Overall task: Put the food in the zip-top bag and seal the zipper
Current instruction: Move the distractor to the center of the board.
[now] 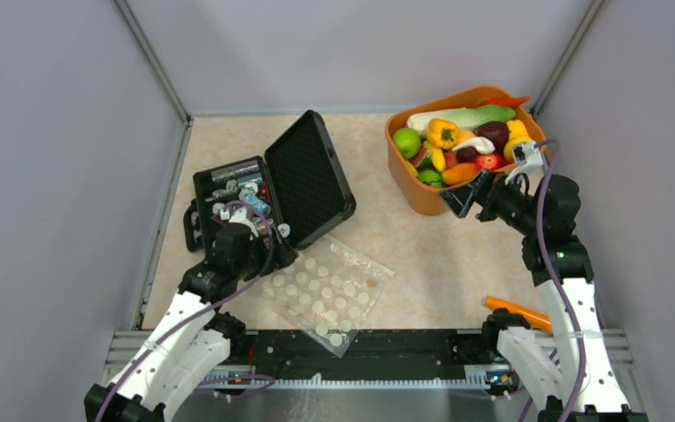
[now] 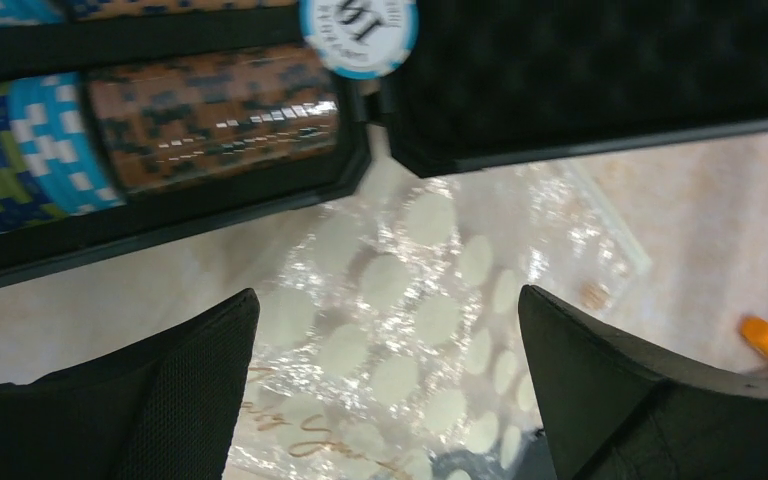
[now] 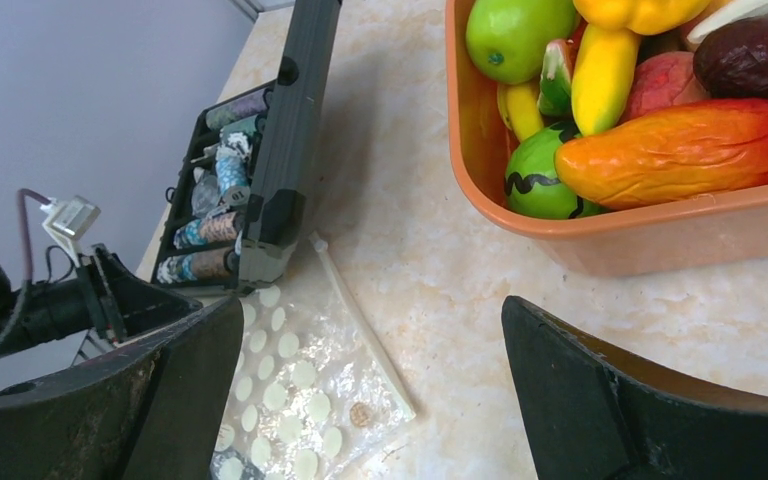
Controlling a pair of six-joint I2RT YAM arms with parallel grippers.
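- The food (image 1: 446, 134) is heaped, unbagged, in the tub (image 1: 415, 195), upper right.
- The zip-top bag (image 1: 327, 294) is laid flat, lower centre, under the spread left fingers (image 2: 175, 395).
- The parted right fingers (image 3: 650, 400), beside the tub, should be closed on one fruit.

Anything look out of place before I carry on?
Yes. One orange toy food piece lies alone at the table's near right edge, far from the orange tub holding the rest. The polka-dot bag's near corner overhangs the table edge. A loose chip sits at the black case's edge.
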